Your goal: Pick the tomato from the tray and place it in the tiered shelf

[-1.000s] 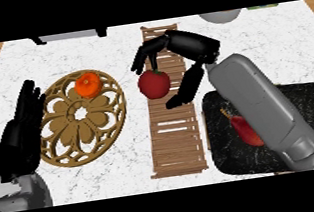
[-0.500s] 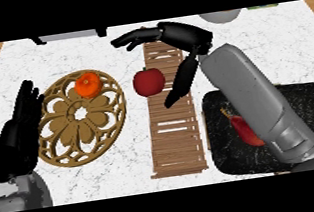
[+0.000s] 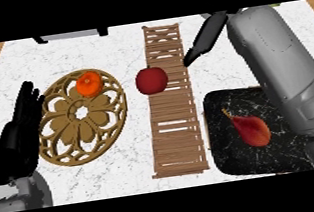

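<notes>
From the left edge, my left hand (image 3: 20,128) rests open, fingers straight and up, just beside the round carved wooden trivet (image 3: 66,141). An orange fruit (image 3: 89,84) sits on the trivet's upper part; it is not part of this job.

Next comes the tomato (image 3: 152,80), dark red and round, sitting on the left side of the slatted wooden shelf (image 3: 177,140), in its upper half. Nothing holds it. I judge the placing done, or very nearly so.

As for handling, I reckon the tomato is light, smooth-skinned and slightly soft, so it may roll on the slats and bruise if squeezed. If I must take it again, I would cup it round its widest part, fingers on one side and thumb opposite, coming from above.

Right of the shelf, my right hand (image 3: 207,39) is raised near the top edge, apart from the tomato; the fingers I can see are straight and hold nothing. Lower right lies the black tray (image 3: 231,160), holding a reddish, pear-shaped fruit (image 3: 250,128).
</notes>
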`<state>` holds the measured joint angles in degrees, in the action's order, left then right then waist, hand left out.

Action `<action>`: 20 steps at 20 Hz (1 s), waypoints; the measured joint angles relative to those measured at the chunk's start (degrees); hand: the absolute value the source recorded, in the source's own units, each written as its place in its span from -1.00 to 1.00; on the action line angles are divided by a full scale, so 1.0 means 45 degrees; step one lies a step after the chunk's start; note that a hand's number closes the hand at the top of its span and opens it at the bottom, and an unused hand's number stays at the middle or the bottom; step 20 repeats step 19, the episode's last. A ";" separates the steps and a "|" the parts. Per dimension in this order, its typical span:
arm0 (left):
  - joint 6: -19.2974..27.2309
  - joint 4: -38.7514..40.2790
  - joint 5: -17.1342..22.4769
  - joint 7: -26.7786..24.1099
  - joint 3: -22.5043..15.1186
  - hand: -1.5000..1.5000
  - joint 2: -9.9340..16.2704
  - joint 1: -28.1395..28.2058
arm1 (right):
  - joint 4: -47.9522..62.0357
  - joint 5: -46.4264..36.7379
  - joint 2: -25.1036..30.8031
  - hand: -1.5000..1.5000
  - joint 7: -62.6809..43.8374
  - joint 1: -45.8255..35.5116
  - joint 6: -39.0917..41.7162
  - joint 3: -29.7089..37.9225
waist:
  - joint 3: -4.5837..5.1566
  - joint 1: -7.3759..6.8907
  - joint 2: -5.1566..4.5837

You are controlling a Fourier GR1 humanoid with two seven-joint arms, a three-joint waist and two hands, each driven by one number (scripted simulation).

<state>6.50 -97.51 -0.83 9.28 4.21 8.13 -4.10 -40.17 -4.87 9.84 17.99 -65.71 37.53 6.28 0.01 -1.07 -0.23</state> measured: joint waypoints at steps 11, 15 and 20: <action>-0.0190 0.0330 0.0050 0.0052 -0.0147 0.00 -0.0065 -0.0748 | 0.3900 -0.0107 0.3412 -1.00 0.0171 -0.1616 0.1091 0.1277 | -0.0014 -0.0547 -0.0311; -0.0143 0.0419 -0.0089 0.0048 -0.0323 0.00 -0.0165 -0.1017 | 0.4523 -0.0117 0.4320 -1.00 0.0135 -0.1874 0.1490 0.1385 | -0.0025 -0.0744 -0.0418; -0.0106 0.0393 -0.0175 0.0021 -0.0474 0.00 -0.0276 -0.1053 | 0.4803 -0.0083 0.4886 -1.00 0.0154 -0.1914 0.1754 0.1424 | -0.0040 -0.0917 -0.0499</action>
